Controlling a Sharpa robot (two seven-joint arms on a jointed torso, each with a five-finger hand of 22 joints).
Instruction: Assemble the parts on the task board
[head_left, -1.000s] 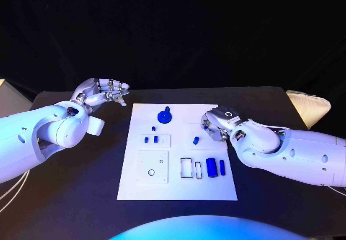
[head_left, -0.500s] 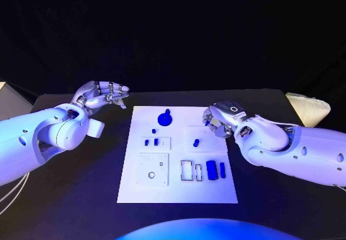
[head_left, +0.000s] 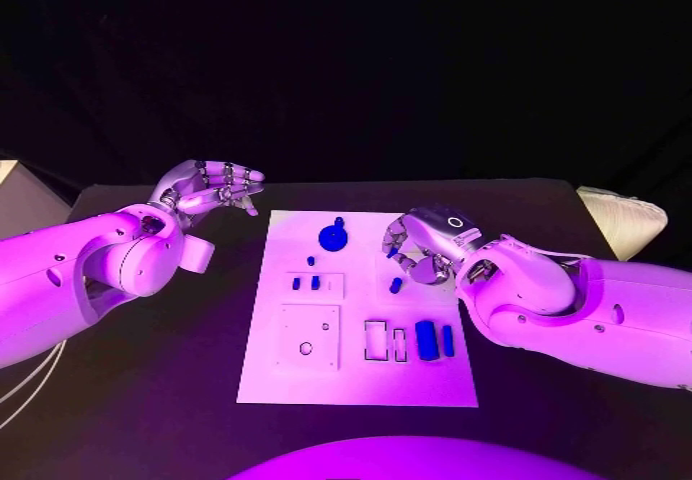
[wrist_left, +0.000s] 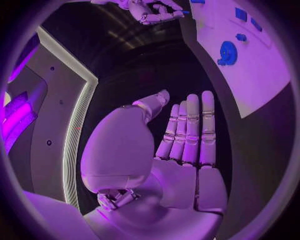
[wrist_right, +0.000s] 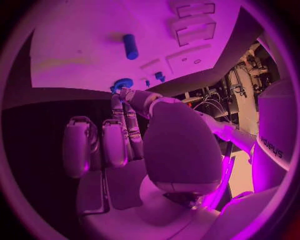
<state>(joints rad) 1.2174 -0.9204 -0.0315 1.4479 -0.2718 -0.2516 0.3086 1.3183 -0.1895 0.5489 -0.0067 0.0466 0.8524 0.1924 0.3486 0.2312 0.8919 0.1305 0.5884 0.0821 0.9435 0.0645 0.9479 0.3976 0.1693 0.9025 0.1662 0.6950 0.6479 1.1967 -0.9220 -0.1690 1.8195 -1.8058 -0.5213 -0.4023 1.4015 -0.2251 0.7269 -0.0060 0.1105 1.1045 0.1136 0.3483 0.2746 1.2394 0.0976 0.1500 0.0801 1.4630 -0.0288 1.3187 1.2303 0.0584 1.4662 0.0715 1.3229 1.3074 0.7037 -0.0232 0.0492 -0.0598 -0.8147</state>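
A black table (head_left: 159, 400) fills the lower half of the frame. A pale cushion-like object (head_left: 623, 222) sits at the right edge, and a pale surface (head_left: 15, 200) at the left edge.

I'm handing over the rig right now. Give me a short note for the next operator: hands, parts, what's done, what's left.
Left hand: empty, fingers curled, over the table beside the task board.
Right hand: over the board's upper right, fingers curled in, holding a small blue peg at the fingertips.
Parts: round blue part at the board's far end; another small blue peg lying just beside the right hand; blue block and a thin piece by the slots nearer the robot.
Done: cannot tell.
Left: the loose pieces, probably starting with the held peg.
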